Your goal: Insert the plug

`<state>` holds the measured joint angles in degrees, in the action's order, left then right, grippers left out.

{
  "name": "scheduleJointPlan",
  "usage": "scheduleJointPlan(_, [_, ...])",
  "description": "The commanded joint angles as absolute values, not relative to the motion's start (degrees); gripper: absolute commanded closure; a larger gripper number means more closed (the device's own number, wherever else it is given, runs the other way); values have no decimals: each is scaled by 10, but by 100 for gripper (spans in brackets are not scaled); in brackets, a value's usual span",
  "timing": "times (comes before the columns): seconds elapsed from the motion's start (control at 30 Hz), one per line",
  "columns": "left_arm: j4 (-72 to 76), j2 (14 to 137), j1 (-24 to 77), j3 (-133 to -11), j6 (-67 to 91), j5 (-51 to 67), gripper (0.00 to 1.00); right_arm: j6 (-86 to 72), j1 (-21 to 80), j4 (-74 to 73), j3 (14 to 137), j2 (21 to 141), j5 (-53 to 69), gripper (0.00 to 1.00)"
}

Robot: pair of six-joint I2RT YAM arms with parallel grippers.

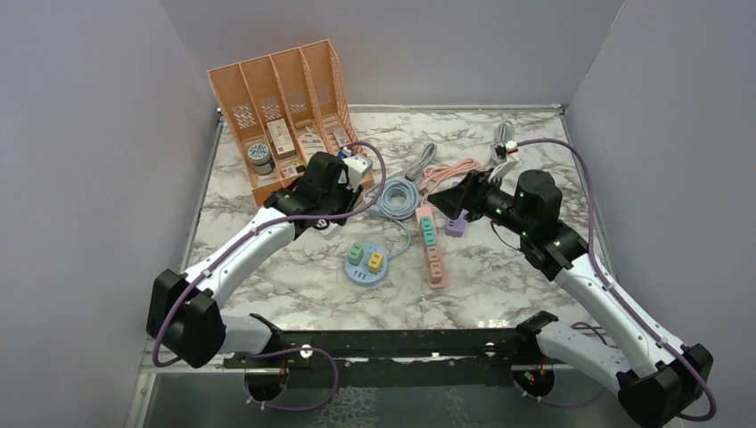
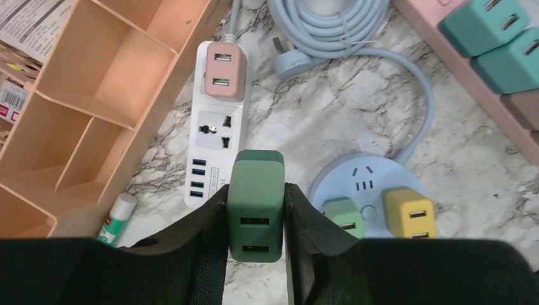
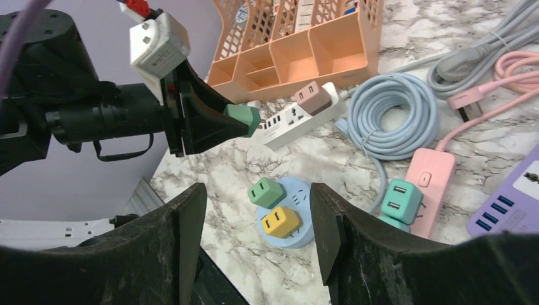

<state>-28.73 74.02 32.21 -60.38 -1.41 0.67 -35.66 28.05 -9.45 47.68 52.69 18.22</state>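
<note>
**Left gripper has the plug, not in a socket yet**

Left gripper point(image 2: 255, 194) is clamped on the green plug point(image 2: 255, 175), one finger on each side face. The plug's USB-port face points back at the wrist camera, and the prongs are hidden on the far side.

The plug is in the air, off the table point(image 1: 499, 285). The right wrist view shows it clear above the marble. From the left wrist view it sits over the near end of the white power strip point(image 2: 213, 127), by that strip's blue USB ports. The round blue strip point(image 2: 368, 178) is just to its right.

White strip:
- A pink adapter point(image 2: 224, 70) is in the far socket, and the middle socket is unoccupied.
- The strip lies alongside the orange organizer point(image 2: 108, 82).
- A glue stick point(image 2: 117, 216) lies by the organizer's near corner.

Round strip:
- A light green adapter point(image 2: 343, 215) and a yellow adapter point(image 2: 410, 215) are plugged in side by side.
- Its blue cord curves off toward the coiled blue cable point(image 2: 330, 19).

Right gripper point(image 3: 255, 190) has its fingers spread with nothing between them. It hovers over the table near the pink strip point(image 3: 432, 178), pointed toward the left gripper. The pink strip carries two teal adapters point(image 3: 399, 200), and a purple strip point(image 3: 508, 203) lies just beside it.
</note>
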Motion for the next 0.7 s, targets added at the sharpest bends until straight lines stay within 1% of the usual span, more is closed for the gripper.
scheduleJointPlan(0.0, [-244, 769, 291, -600, -65, 14, 100, -329, 279, -131, 475, 513, 126, 40])
scheduleJointPlan(0.1, [-233, 784, 273, -596, -69, 42, 100, -321, 279, -152, 476, 507, 96, 41])
scheduleJointPlan(0.27, [-235, 809, 254, -593, -112, 94, 100, -291, 279, -226, 484, 497, -38, 42])
scheduleJointPlan(0.43, [-235, 839, 234, -600, -127, 99, 100, -265, 279, -274, 484, 492, -136, 42])
scheduleJointPlan(0.67, [-229, 869, 225, -619, -142, 80, 100, -273, 279, -295, 467, 482, -197, 43])
